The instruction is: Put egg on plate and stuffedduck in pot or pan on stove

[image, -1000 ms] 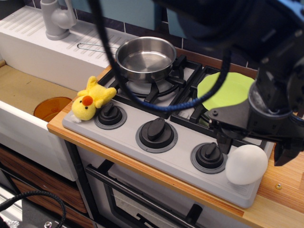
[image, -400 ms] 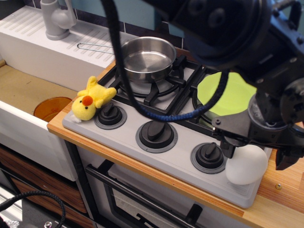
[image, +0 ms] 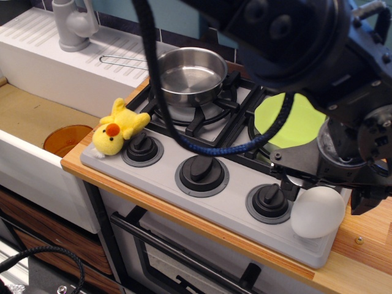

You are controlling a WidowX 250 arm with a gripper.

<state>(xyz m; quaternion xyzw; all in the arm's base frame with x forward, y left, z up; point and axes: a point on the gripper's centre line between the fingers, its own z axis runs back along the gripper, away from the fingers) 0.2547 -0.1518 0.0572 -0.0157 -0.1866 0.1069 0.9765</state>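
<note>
The white egg (image: 317, 211) sits on the front right corner of the grey stove (image: 223, 205), right of the right knob. My gripper (image: 327, 195) hangs open just above and behind the egg, one finger at each side of its top, apart from it as far as I can tell. The lime-green plate (image: 295, 119) lies on the back right burner, partly hidden by the arm. The steel pot (image: 188, 73) stands empty on the back left burner. The yellow stuffed duck (image: 116, 128) lies at the stove's front left corner beside the left knob.
A blue-black cable (image: 214, 147) droops across the burners between pot and plate. A round orange dish (image: 66, 138) lies in the sink at left. A grey faucet (image: 72, 24) stands at the back left. The wooden counter edge (image: 361, 245) runs right of the egg.
The gripper has come down slightly closer around the egg. The egg, duck, pot and plate have not moved.
</note>
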